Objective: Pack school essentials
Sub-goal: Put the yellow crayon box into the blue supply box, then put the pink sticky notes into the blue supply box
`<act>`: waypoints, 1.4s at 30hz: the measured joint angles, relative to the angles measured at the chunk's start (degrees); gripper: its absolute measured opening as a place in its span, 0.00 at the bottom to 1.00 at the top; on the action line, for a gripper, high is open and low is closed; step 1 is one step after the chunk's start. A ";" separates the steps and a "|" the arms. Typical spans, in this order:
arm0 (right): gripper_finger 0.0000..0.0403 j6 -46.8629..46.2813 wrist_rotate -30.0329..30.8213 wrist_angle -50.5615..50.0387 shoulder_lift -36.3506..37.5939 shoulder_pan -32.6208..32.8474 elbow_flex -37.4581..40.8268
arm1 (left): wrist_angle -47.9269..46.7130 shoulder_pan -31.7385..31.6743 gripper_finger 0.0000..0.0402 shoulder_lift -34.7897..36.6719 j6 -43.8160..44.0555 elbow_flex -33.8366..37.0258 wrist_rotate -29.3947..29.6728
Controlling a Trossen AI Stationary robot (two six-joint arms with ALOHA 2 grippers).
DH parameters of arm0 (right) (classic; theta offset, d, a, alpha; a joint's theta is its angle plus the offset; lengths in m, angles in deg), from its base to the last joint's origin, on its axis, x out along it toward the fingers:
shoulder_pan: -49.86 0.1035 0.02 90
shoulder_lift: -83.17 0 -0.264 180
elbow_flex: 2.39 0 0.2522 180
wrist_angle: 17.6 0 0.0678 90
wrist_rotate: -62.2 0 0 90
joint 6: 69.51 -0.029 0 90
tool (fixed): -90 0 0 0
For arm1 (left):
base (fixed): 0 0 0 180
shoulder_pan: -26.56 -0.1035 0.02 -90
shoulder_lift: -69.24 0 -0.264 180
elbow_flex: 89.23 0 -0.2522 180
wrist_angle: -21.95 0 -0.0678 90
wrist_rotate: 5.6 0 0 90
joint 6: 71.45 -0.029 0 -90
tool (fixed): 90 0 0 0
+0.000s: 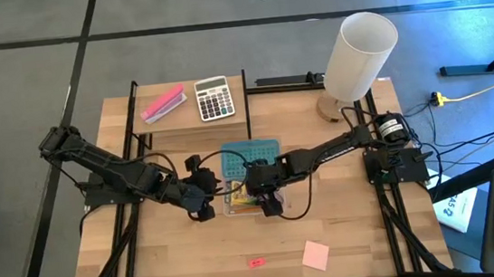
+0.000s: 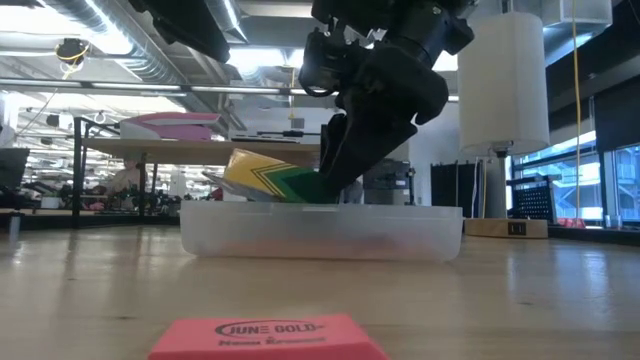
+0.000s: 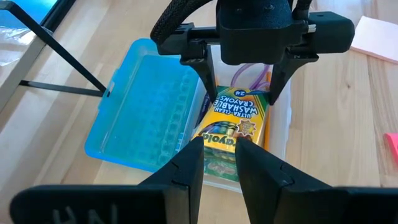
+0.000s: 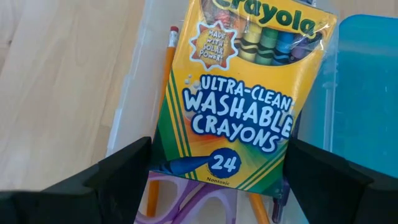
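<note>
The pale wooden bench (image 1: 194, 253) carries a clear plastic pencil case (image 2: 320, 232) with its blue lid (image 3: 146, 106) swung open flat, so the tray stays free for loading. Directly under the right gripper (image 1: 269, 200), the yellow-green cardboard crayon box (image 4: 245, 93) is clamped between its fingers by one end and hangs tilted over the tray, probably so it can settle on what lies there. The left gripper (image 3: 219, 163) waits just beside the case, fingers a narrow gap apart and empty. Beneath the box lie purple-handled scissors (image 4: 199, 202) and an orange pencil (image 4: 163, 106). Well clear of both sets of fingers sit a pale pink sticky-note pad (image 1: 316, 255) and a tiny pink eraser (image 1: 256, 263), unpacked.
</note>
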State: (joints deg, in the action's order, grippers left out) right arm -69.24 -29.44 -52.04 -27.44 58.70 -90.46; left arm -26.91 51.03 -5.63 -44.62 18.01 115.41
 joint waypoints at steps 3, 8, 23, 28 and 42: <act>0.85 -0.86 0.64 -0.03 0.00 -0.15 0.00 | 0.02 0.00 0.21 0.00 -0.01 0.00 0.00; 0.85 -4.34 0.45 0.27 0.00 -0.87 0.00 | 0.01 0.00 0.21 0.00 -0.02 0.00 0.00; 0.99 -1.55 0.47 2.29 0.00 -1.18 0.00 | 0.00 0.00 0.21 0.00 -0.02 0.00 0.00; 0.99 -1.06 0.48 2.35 0.00 -1.18 0.00 | 0.00 0.00 0.21 0.00 -0.02 0.00 0.00; 0.99 -3.01 -3.05 2.34 0.98 -1.42 -0.02 | 0.02 -0.01 0.21 0.00 -0.02 0.00 0.00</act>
State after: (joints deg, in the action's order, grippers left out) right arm -72.25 -32.49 -49.70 -26.46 57.28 -90.48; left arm -26.88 51.02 -5.63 -44.65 18.01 115.41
